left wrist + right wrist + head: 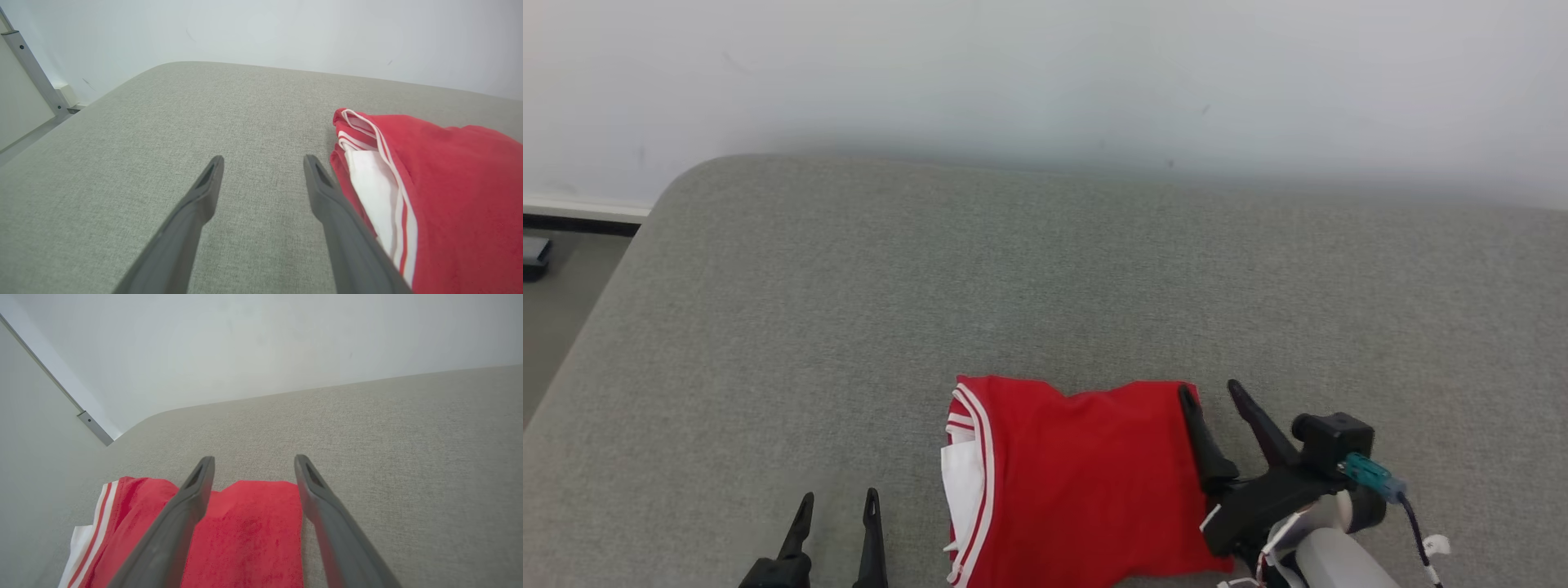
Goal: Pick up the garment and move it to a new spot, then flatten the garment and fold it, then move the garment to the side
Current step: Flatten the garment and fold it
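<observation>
The garment (1078, 482) is red with white stripes and a white inner panel along its left edge, lying folded on the grey cushioned surface (931, 286) near the front. My right gripper (1209, 390) stands open at the garment's right edge, one finger over the cloth and one beside it, holding nothing. In the right wrist view the red garment (249, 535) lies between and below the right gripper (253, 459) fingers. My left gripper (840, 496) is open to the left of the garment, over bare surface. In the left wrist view the left gripper (263, 158) sits beside the garment (449, 196).
The grey surface ends in a rounded left edge (621, 269), with floor and a dark object (535, 257) beyond it. A pale wall (1045, 82) runs right behind the surface. Bare grey fabric stretches behind and to both sides of the garment.
</observation>
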`<state>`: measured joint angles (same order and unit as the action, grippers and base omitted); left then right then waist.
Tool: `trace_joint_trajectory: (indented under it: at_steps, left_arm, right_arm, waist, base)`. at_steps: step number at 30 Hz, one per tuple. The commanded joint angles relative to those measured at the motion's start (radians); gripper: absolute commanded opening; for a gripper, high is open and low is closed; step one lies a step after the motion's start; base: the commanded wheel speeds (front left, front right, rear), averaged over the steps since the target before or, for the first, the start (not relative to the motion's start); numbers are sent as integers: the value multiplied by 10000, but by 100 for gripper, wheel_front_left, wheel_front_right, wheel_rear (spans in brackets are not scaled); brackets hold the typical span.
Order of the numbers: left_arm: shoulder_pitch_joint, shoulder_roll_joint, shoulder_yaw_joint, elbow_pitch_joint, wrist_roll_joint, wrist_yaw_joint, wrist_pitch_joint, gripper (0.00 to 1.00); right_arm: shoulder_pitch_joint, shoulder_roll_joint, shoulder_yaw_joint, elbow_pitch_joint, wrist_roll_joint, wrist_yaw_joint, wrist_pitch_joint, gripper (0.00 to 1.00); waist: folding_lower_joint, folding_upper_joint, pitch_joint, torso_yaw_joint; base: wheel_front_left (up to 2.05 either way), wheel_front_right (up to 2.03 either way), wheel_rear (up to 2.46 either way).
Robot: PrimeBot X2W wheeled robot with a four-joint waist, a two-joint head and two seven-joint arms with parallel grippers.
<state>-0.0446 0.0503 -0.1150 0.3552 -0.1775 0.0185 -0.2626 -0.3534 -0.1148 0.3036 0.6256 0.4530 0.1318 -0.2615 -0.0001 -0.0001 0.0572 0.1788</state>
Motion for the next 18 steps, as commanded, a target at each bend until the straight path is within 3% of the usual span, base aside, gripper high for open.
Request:
trace_joint_trajectory:
  at_steps: [1, 8, 18]
  left_arm:
    - [-125, 5, 65, -59, 73, 8, -30, 100]
    - [-88, 6, 413, -41, 120, -30, -30, 100]
    - [306, 6, 834, -27, 320, -88, -30, 100]
  right_arm:
    - [203, 9, -267, -88, -153, -24, -35, 100]
    - [1202, 295, -2142, -963, -1604, -24, -37, 100]
    - [2210, 597, -3163, -1713, -2668, -24, -38, 100]
  waist:
    - [1, 1, 15, -403]
    - [1, 1, -103, -1087]
    - [1, 1, -417, -1806]
  base:
    - [0, 0, 0]
    - [0, 0, 0]
    - [0, 0, 0]
